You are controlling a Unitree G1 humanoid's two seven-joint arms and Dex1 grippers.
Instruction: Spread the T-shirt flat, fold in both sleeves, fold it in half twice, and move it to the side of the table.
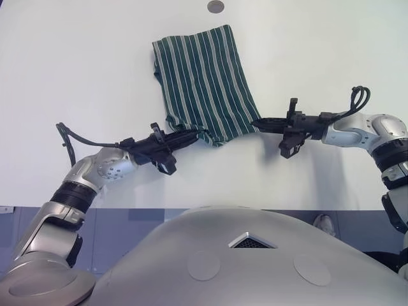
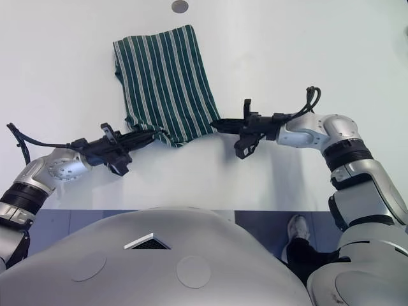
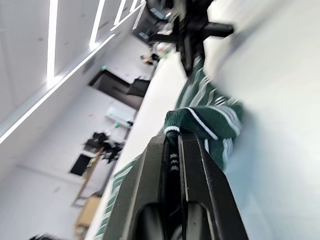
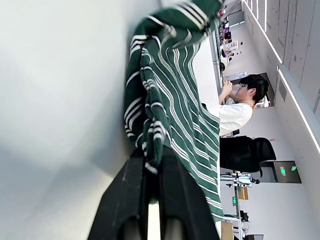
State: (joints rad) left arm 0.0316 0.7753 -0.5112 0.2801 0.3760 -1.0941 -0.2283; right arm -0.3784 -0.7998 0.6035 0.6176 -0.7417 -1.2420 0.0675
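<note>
A dark green T-shirt (image 1: 203,80) with white stripes lies folded into a broad rectangle on the white table (image 1: 76,76), running away from me. My left gripper (image 1: 196,134) is shut on its near left corner, and the cloth (image 3: 207,120) bunches between the fingers. My right gripper (image 1: 256,123) is shut on the near right corner, with the striped edge (image 4: 152,125) pinched in its jaws. Both near corners look slightly lifted off the table.
A small round grey disc (image 1: 215,6) is set into the table just beyond the shirt's far end. Bare table surface stretches to the left and right of the shirt. The table's near edge runs just below both arms.
</note>
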